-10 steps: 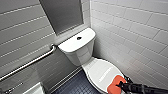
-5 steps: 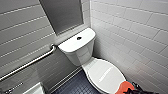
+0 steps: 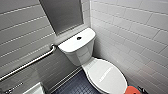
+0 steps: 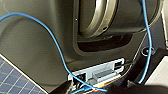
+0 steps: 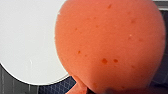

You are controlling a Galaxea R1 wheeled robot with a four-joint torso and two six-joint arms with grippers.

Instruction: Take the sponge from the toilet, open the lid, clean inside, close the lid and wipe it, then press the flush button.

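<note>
The white toilet (image 3: 82,53) stands in the corner with its lid (image 3: 106,75) shut. A small dark flush button (image 3: 79,38) sits in the middle of the tank top. The orange-red sponge (image 3: 132,90) hangs by the lid's near right edge, at the bottom of the head view. My right gripper (image 3: 137,91) is shut on it. In the right wrist view the sponge (image 5: 107,45) looms large, with the white lid (image 5: 27,40) behind and below it. The left wrist view looks at my own dark body and a blue cable (image 4: 57,47), with nothing held there.
A metal grab bar (image 3: 30,62) runs along the grey tiled wall left of the tank. White tiles (image 3: 130,37) cover the wall close on the toilet's right. Dark blue floor tiles (image 3: 75,87) lie left of the bowl. A white object (image 3: 35,90) sits at the lower left.
The sponge in my right gripper has moved right and down, away from the lid's front toward the bottom right corner of the head view. The toilet has not changed.
</note>
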